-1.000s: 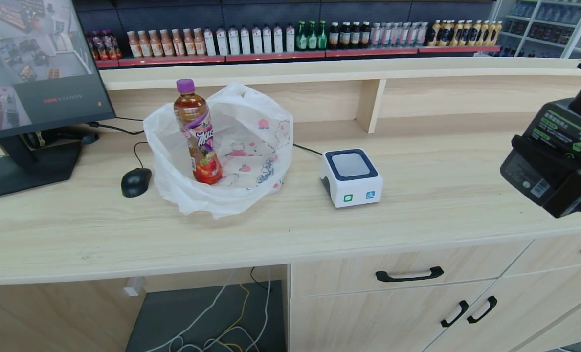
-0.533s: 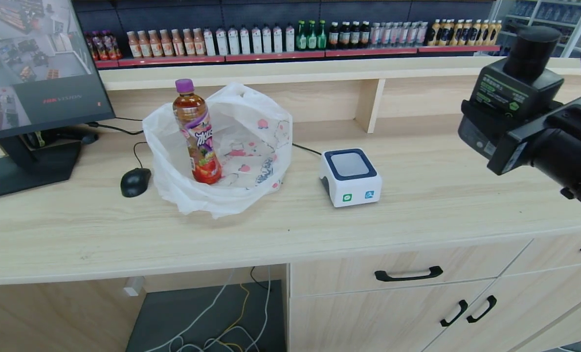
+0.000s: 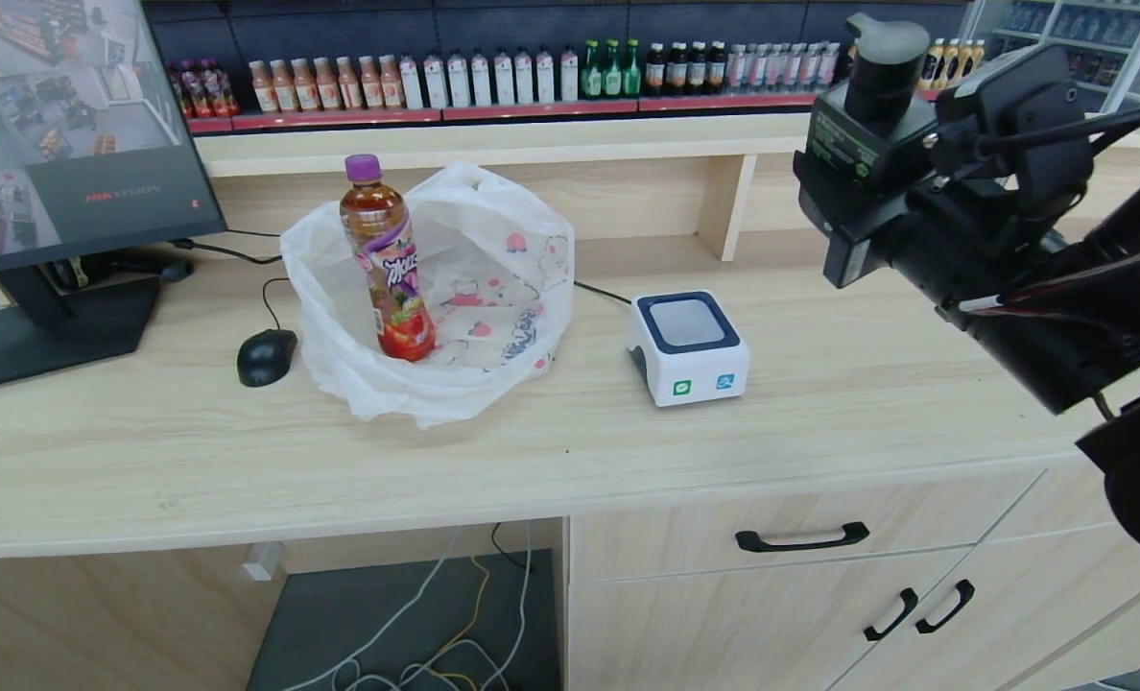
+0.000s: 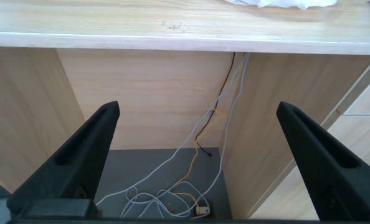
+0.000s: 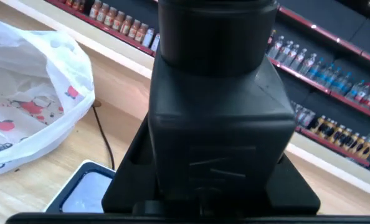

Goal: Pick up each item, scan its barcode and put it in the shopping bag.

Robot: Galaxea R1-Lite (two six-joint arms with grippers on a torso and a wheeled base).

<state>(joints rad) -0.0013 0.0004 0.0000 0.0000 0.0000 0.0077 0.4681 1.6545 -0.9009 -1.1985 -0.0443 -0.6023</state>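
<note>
My right gripper (image 3: 882,206) is shut on a black square bottle (image 3: 863,120) with a round cap and green label print. It holds the bottle in the air above the counter's right part, right of and higher than the white barcode scanner (image 3: 690,347). In the right wrist view the black bottle (image 5: 216,124) stands between the fingers, with the scanner (image 5: 79,186) and the shopping bag (image 5: 29,112) beyond. The white shopping bag (image 3: 493,288) sits open left of the scanner, with a tea bottle (image 3: 388,259) upright inside. My left gripper (image 4: 197,155) hangs open below the counter edge.
A black mouse (image 3: 266,357) and a monitor (image 3: 61,125) are at the counter's left. A raised shelf ledge (image 3: 628,139) runs along the back, with a drinks rack behind. Drawers with black handles (image 3: 802,539) are under the counter; cables (image 4: 191,180) lie in the open bay.
My right arm has carried the black bottle up and to the left, from the counter's far right edge toward the scanner. The bag, tea bottle and scanner have not moved.
</note>
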